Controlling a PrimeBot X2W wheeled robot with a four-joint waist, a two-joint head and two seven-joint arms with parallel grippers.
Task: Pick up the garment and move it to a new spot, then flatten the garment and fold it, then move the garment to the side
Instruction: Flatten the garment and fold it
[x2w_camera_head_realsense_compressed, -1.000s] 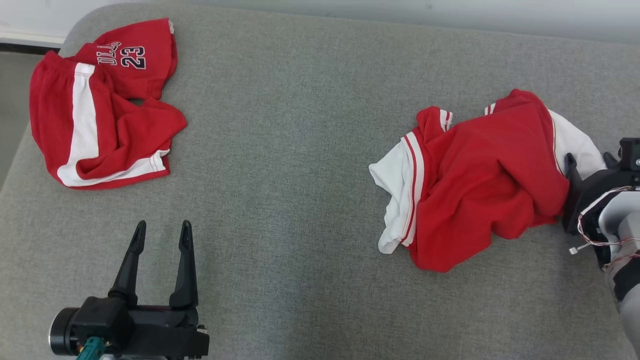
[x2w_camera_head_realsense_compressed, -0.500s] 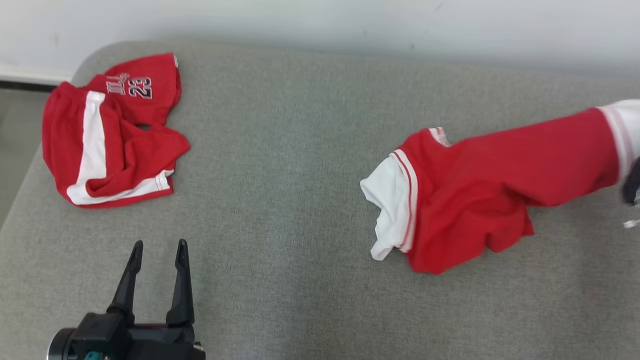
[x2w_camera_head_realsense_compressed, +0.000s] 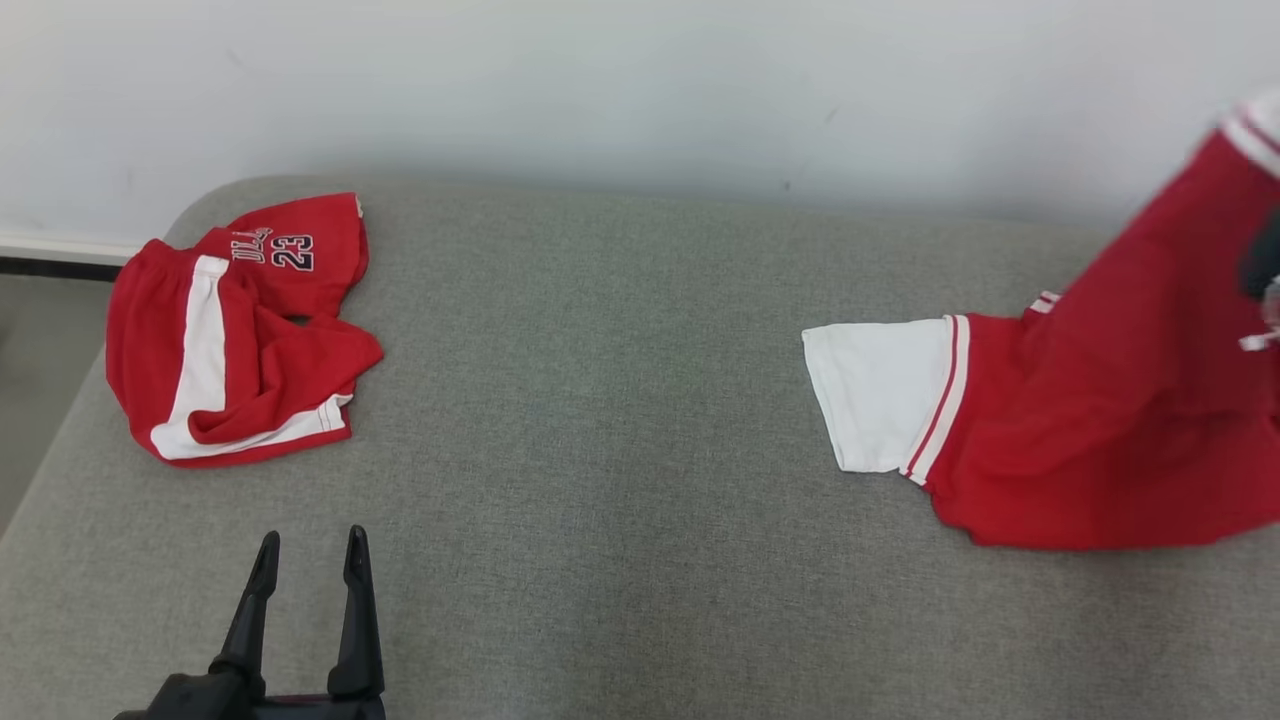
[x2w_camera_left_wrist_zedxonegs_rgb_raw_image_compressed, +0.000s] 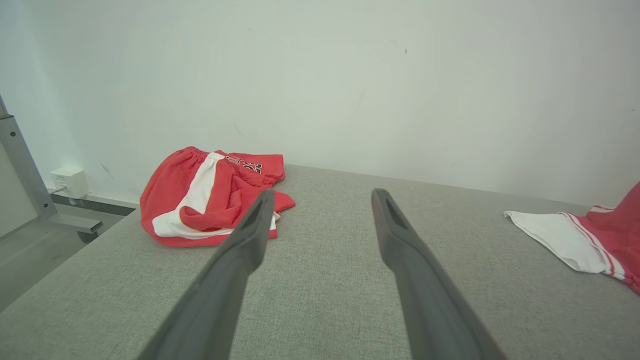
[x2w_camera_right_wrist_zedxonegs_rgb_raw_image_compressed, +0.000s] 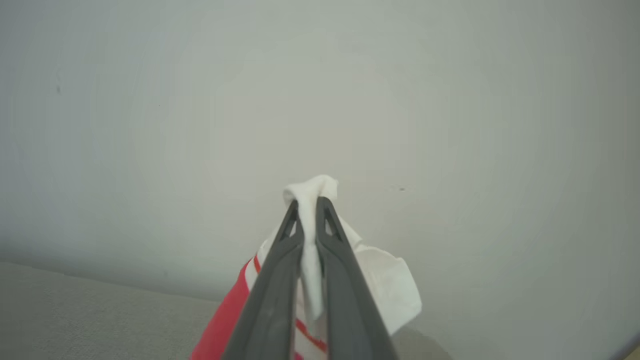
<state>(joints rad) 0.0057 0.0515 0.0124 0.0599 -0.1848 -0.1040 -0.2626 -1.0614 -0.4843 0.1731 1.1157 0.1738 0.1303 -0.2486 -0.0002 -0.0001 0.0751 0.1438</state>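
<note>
My right gripper (x2w_camera_right_wrist_zedxonegs_rgb_raw_image_compressed: 310, 202) is clamped on a white fold of the garment (x2w_camera_head_realsense_compressed: 1100, 430) and held high against the wall. The cloth hangs from it, and the white sleeve end rests on the cushion (x2w_camera_head_realsense_compressed: 600, 480). My left gripper (x2w_camera_head_realsense_compressed: 311, 536) is idle with its jaws wide. Recommendation: keep the pinch firm and lift until the trailing end clears before carrying it across. A second ago the garment lay bunched on the cushion; now it is drawn out and mostly raised.
</note>
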